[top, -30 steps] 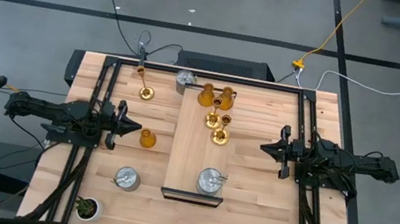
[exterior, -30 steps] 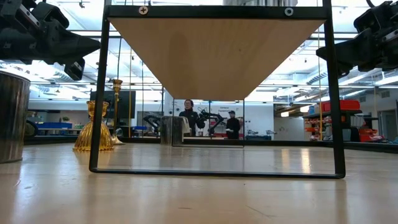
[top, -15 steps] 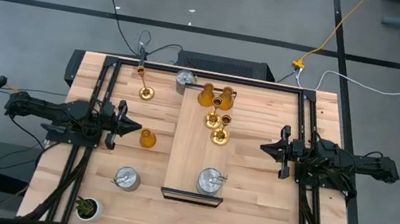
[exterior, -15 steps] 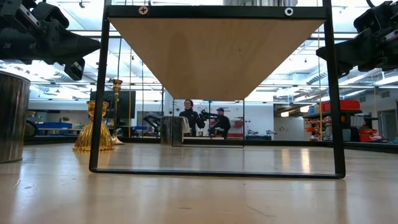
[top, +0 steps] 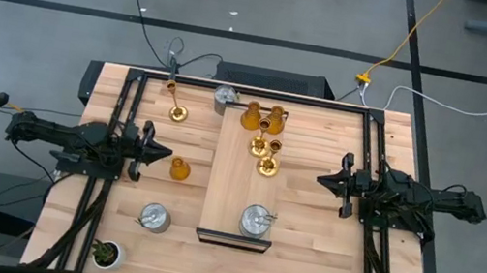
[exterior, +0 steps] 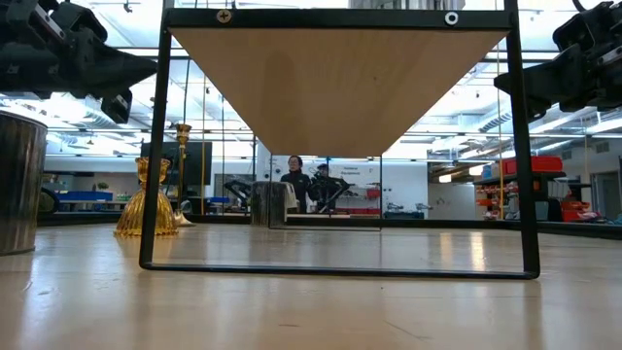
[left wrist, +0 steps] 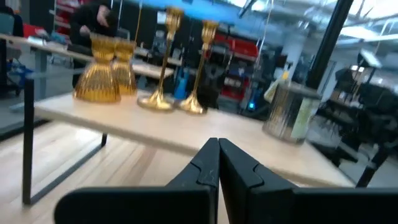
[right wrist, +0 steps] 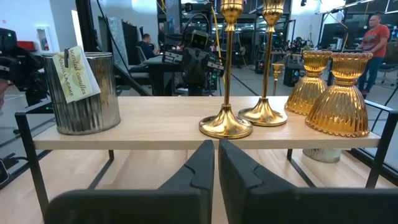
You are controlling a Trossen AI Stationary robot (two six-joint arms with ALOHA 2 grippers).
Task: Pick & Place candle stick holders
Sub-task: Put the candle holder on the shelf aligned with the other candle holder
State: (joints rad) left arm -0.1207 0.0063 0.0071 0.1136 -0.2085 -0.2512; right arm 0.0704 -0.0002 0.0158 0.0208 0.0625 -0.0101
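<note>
**Both arms idle beside a half-filled shelf**

Nearest the camera's edge of the table, a small green potted plant sits at the left front corner. Just beyond it, 1 silver holder stands on the bare tabletop; a 2nd silver holder sits on the near end of the raised wooden shelf, which runs down the table's middle on a black frame.

Further in, the left gripper hovers left of the shelf, fingers pressed together and holding nothing, its tip pointing at 1 amber holder that stands just beside it on the tabletop. Across the shelf, the right gripper hovers well clear of the holders, its fingers likewise pressed together and empty.

On the shelf's far half stand 2 gold thin-stemmed holders, 1 behind the other, and beyond them 2 amber holders side by side at the far end. Off the shelf, a 3rd gold holder stands on the tabletop toward the far left, and a 3rd silver holder sits on the tabletop at the far edge, just beside the shelf's corner.

In the room behind, the low view shows 2 people standing.
</note>
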